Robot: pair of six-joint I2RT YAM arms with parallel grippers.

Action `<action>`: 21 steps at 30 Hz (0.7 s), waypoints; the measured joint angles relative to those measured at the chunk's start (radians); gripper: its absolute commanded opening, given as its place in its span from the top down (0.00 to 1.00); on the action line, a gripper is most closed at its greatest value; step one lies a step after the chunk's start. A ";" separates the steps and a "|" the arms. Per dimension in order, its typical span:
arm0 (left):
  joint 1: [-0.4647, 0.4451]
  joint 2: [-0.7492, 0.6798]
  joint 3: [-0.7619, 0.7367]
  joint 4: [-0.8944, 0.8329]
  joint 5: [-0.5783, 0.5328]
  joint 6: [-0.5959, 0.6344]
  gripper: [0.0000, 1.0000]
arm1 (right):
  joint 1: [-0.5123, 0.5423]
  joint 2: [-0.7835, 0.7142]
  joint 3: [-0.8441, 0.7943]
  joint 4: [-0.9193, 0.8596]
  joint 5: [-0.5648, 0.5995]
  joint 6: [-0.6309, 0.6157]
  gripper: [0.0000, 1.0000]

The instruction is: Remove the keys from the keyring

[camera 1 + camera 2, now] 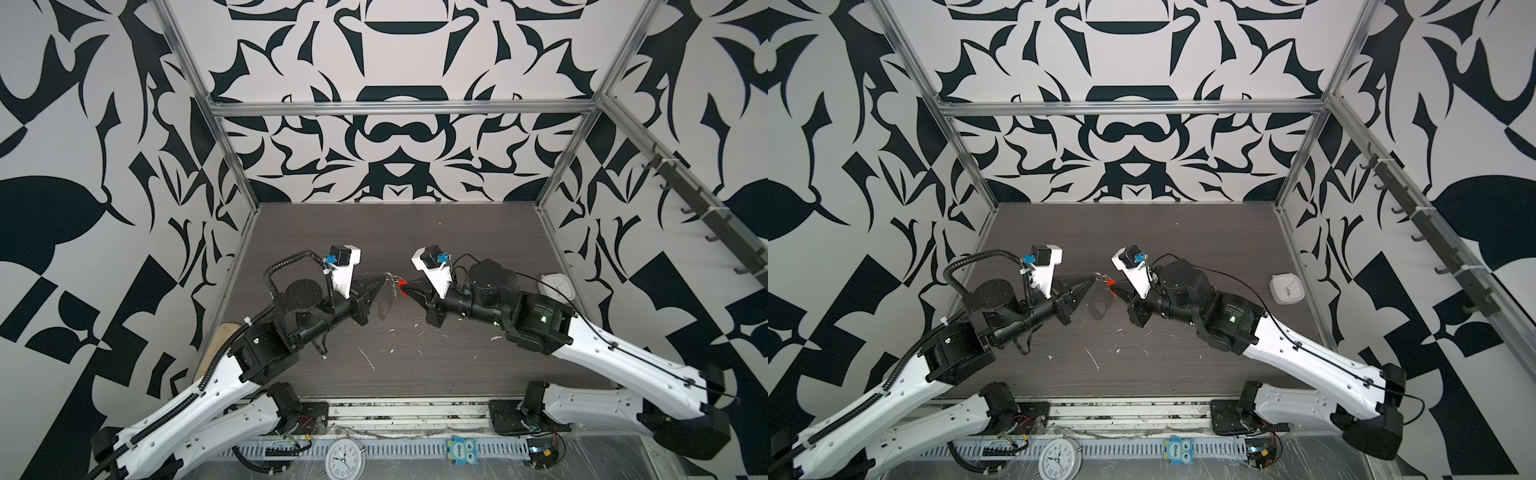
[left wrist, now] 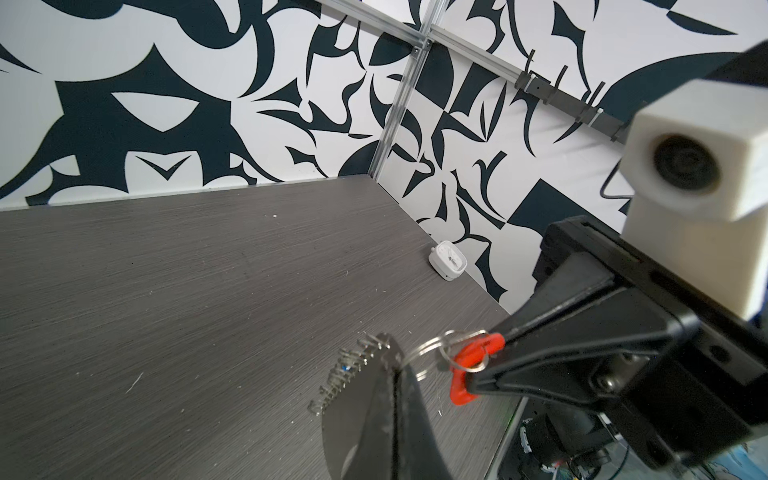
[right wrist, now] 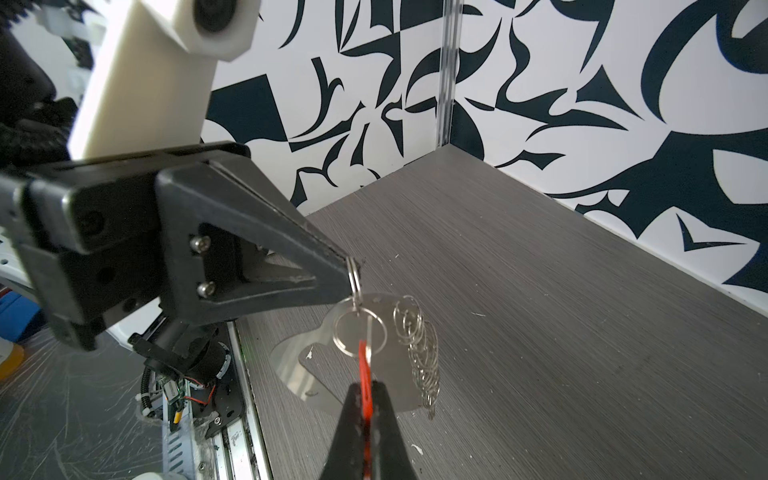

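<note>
As both of my arms reach in from the near edge of the counter (image 1: 415,232), the left from about seven o'clock and the right from about five, my end effectors meet tip to tip near the middle of the surface, raised above it. My left end effector (image 1: 382,279) lies almost level and points toward two o'clock. Its forearm rises from the base to a bent elbow, and its wrist is turned so the camera mount stands toward twelve. It is clenched on the keyring (image 3: 419,345), pinching the topmost ring between closed tips, with the rest of the chain of silvery rings hanging below.

My right end effector (image 1: 411,290) mirrors that pose, pointing between nine and ten o'clock, its forearm sloping up from the base to a dark round joint behind the wrist. It is clamped tight on the red key (image 2: 465,353), gripping the plastic tag edge-on. The tag hangs on a larger ring linked to the one in my left grip. The two sets of tips stand just apart, with the red key and the linked rings spanning the gap between them.

A blue speck (image 2: 344,368) shows among the hanging links, too small to identify. A small white clock (image 1: 557,287) sits on the counter at three o'clock from the meeting point, near the right wall.
</note>
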 measured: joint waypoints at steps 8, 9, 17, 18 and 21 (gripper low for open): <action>-0.001 0.000 0.000 0.001 0.000 0.010 1.00 | 0.003 0.005 0.006 -0.006 0.017 0.000 1.00; -0.001 0.000 0.000 0.002 0.002 0.011 1.00 | 0.003 0.005 0.008 -0.008 0.018 0.000 1.00; -0.001 -0.004 0.000 0.007 0.018 0.017 1.00 | 0.005 0.005 0.026 -0.027 0.024 0.000 1.00; -0.001 -0.005 0.000 0.007 0.021 0.018 1.00 | 0.005 0.006 0.029 -0.032 0.024 -0.001 1.00; 0.000 -0.009 0.000 0.007 0.032 0.022 1.00 | 0.005 0.007 0.035 -0.039 0.024 -0.001 1.00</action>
